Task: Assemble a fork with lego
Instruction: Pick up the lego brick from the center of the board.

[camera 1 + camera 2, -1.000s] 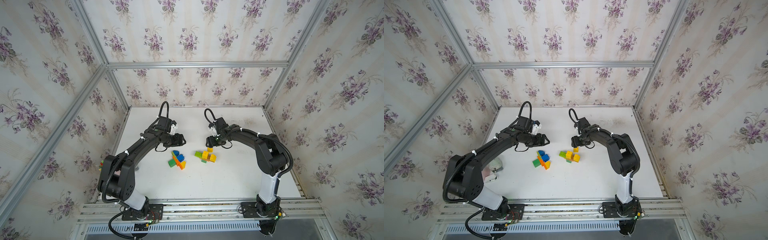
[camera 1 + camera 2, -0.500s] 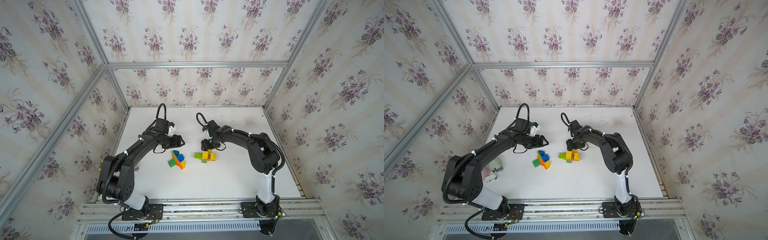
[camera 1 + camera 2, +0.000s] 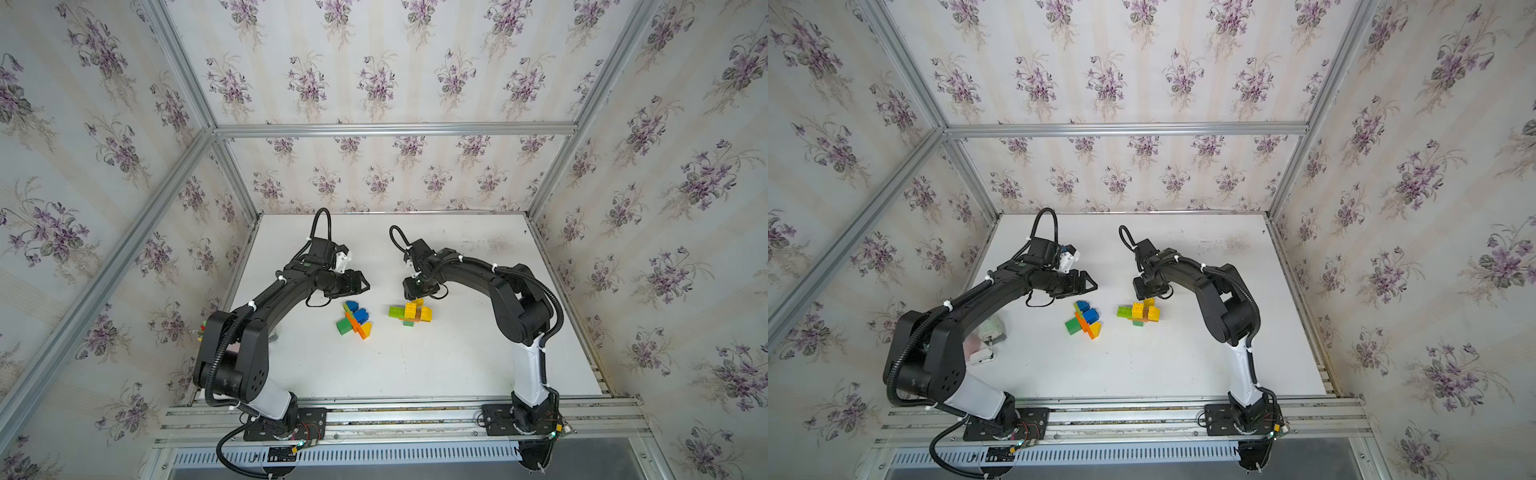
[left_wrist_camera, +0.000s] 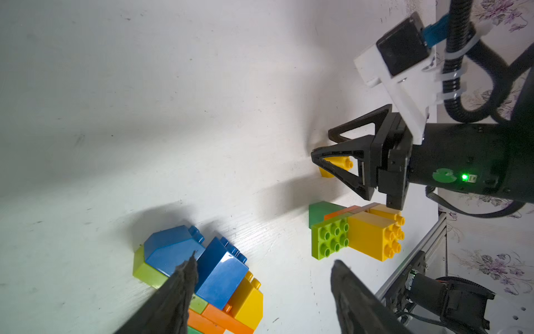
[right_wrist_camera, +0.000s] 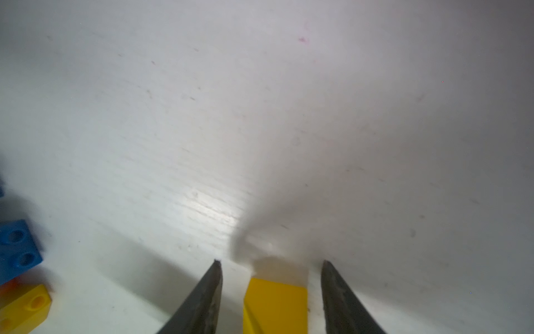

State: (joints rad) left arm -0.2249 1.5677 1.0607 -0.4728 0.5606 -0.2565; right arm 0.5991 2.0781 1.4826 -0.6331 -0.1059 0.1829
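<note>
Left gripper [image 3: 365,285]: fingers [image 4: 179,289] spread, nothing between them. It hangs over the table [image 3: 415,365]. The left pile [image 3: 355,318] of blue, lime, orange and yellow lego lies just under and ahead of its tips; I cannot tell whether one tip brushes a blue brick [image 4: 173,248]. Right pile [image 3: 411,313], yellow, lime, green and orange, lies well beyond the left fingers and just beside the right ones; whether any of its bricks are joined I cannot tell. Yellow brick [image 5: 276,303] stands alone on the table, squarely between the right fingers [image 5: 202,303]. Right gripper [image 4: 322,144]: tips down at table level and apart, straddling that brick, with a gap showing on each side, so no pinch yet. I judge this the first pick; nothing fork-shaped exists so far. Next move calls for closing evenly on the brick's flat sides, lifting straight up clear of the right pile, then bringing it studs-to-sockets onto a mate, which I would have the left gripper steady. Writing: none legible. There is only a plain green sticker [image 4: 443,175] and a lit green light [image 4: 464,177] on the right wrist; any stud lettering is too small to read.
</note>
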